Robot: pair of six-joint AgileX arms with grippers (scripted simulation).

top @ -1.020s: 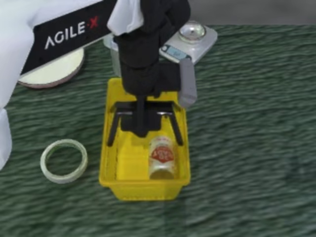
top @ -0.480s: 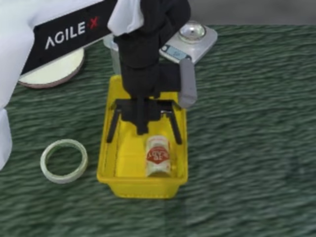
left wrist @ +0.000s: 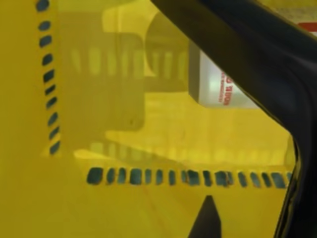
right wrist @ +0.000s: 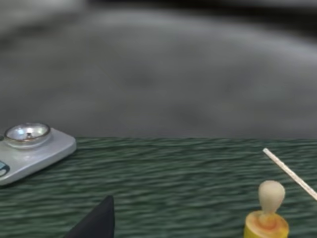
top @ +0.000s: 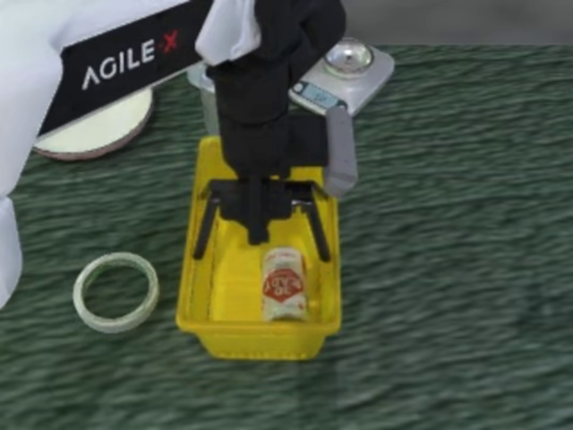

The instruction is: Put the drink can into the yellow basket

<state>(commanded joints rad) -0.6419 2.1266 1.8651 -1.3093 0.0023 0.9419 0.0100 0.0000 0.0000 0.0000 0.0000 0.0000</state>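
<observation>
Top view shows the left gripper hanging over the far half of the yellow basket, its two black fingers spread wide and pinching nothing. The drink can lies on its side on the basket floor, toward the basket's right wall and near end, just beyond the fingertips on the near side and apart from both of them; its red label faces up. The basket sits mid-table on the green cloth. A roll of clear tape lies to the basket's left, a round pale disc is at far left partly under the arm, and a grey scale stands behind the basket. Left wrist view looks down into the yellow interior with its slotted walls, the can showing past a dark finger. Right wrist view looks across the cloth at the scale and a small yellow object with a pale knob; the right gripper's own state cannot be told, with only a dark tip at the frame edge.
</observation>
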